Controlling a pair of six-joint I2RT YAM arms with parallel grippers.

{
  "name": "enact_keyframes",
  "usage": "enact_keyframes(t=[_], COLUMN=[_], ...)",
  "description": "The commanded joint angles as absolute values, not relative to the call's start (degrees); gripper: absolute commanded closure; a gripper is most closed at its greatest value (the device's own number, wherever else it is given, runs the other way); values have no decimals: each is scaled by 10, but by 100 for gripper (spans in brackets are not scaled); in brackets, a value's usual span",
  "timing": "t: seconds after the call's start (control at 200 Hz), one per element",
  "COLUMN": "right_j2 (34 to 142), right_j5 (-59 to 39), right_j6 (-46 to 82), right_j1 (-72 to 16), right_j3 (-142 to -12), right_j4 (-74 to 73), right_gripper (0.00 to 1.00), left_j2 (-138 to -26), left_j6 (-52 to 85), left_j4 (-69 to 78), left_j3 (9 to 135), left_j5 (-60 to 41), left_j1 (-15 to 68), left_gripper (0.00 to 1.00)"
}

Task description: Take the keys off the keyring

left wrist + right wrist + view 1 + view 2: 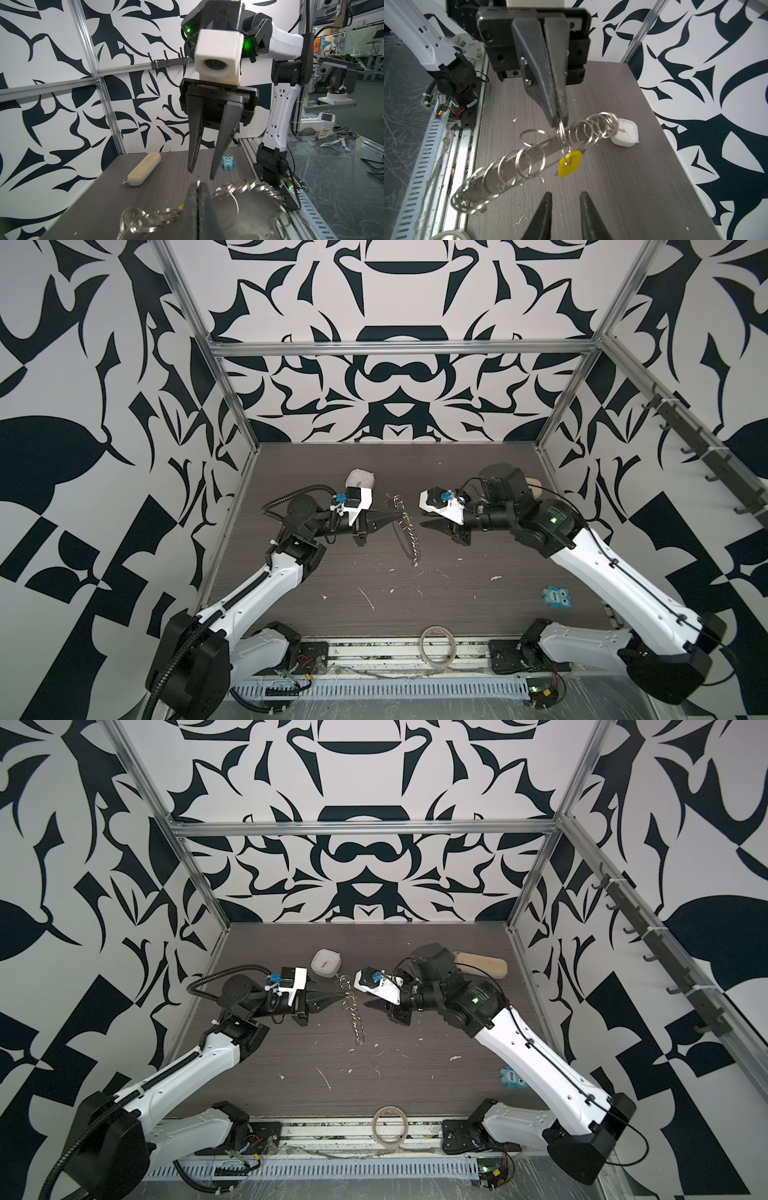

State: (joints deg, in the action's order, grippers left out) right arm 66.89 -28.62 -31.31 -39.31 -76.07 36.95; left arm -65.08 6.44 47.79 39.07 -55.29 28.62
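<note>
The keyring [529, 158] is a floppy chain of silvery rings hanging in the air over the grey table, also seen in both top views [409, 539] [358, 1025]. My left gripper [559, 123] is shut on one ring near the chain's middle and holds the whole loop up. A flat yellow key tag [569, 164] dangles from a ring just below that grip; only a sliver of it [181, 206] shows in the left wrist view. My right gripper [564, 194] faces the tag, a short way off, open and with nothing between its fingers [424, 524].
A white square clock [327, 964] and a beige case [482, 967] lie at the back of the table. A blue owl toy [557, 598] lies near the right arm. A translucent tape roll [437, 650] rests at the front rail. White scraps dot the table.
</note>
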Motion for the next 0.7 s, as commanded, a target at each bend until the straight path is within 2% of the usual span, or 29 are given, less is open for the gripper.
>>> enact_keyframes(t=[0.0, 0.45, 0.695], right_j2=[662, 717, 729], right_j5=[-337, -394, -401], right_j6=[-284, -271, -280], right_j1=[-393, -393, -393], right_j3=[-773, -813, -826], right_j4=[345, 322, 333], right_gripper=[73, 75, 82], left_j2=[-647, -643, -643], left_j6=[74, 72, 69], left_j4=[509, 502, 496], left_j3=[388, 389, 390], left_j5=[-557, -571, -583], left_j1=[284, 283, 284], left_gripper=[100, 100, 100])
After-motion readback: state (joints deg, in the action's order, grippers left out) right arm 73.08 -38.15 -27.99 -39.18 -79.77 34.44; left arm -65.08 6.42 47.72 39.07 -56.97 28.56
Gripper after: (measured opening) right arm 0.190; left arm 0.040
